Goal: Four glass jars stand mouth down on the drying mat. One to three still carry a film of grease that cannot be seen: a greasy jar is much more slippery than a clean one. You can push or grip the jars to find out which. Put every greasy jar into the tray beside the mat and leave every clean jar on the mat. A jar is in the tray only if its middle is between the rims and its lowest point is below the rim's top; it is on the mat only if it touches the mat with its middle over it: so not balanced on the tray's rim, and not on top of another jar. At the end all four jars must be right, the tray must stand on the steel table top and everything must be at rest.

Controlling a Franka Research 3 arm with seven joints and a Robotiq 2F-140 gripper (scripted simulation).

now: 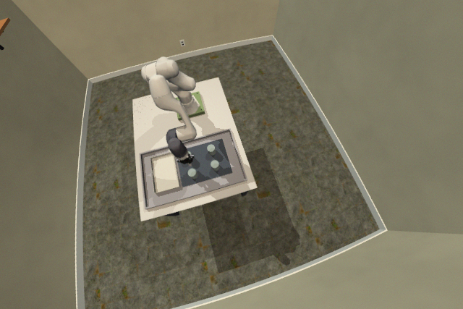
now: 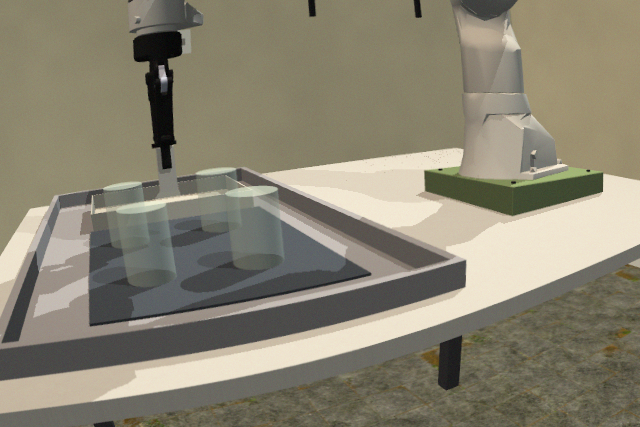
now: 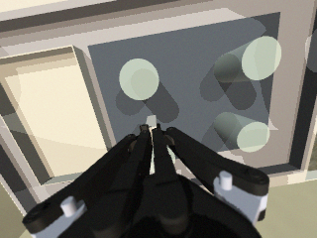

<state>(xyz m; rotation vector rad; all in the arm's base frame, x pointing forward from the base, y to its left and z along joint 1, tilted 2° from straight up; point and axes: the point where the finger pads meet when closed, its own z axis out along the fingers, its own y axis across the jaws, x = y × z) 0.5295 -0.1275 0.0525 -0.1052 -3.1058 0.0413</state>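
Lying at nine o'clock beside the drying mat (image 1: 202, 168) (image 2: 206, 290) (image 3: 183, 50), as seen from above with the base toward twelve, the tray (image 1: 153, 175) (image 2: 93, 213) (image 3: 93, 99) has no jar in it. Next, over the mat's ten o'clock part, comes the gripper (image 1: 190, 162) (image 2: 167, 178) (image 3: 153, 122), its fingers pressed together with nothing pinched between them. It hangs upright with the tips pointing down, near the two jars closest to the tray; whether it touches the ten o'clock jar (image 2: 219, 205) (image 3: 171, 153) cannot be told, since it mostly hides that jar in the wrist view and covers it from above. The eight o'clock jar (image 1: 192, 173) (image 2: 122, 215) (image 3: 139, 79) stands apart from the fingertips. Behind the gripper, the arm (image 1: 160, 92) (image 2: 491, 50) rises from its green base plate (image 1: 202, 111) (image 2: 467, 189), just before twelve, bows out toward eleven and bends back down to the wrist. Farther over, the one o'clock jar (image 1: 210, 148) (image 2: 255, 228) (image 3: 253, 137) and the three o'clock jar (image 1: 214, 164) (image 2: 147, 244) (image 3: 262, 58) stand apart, well clear of the gripper. All four jars are upright on the mat.
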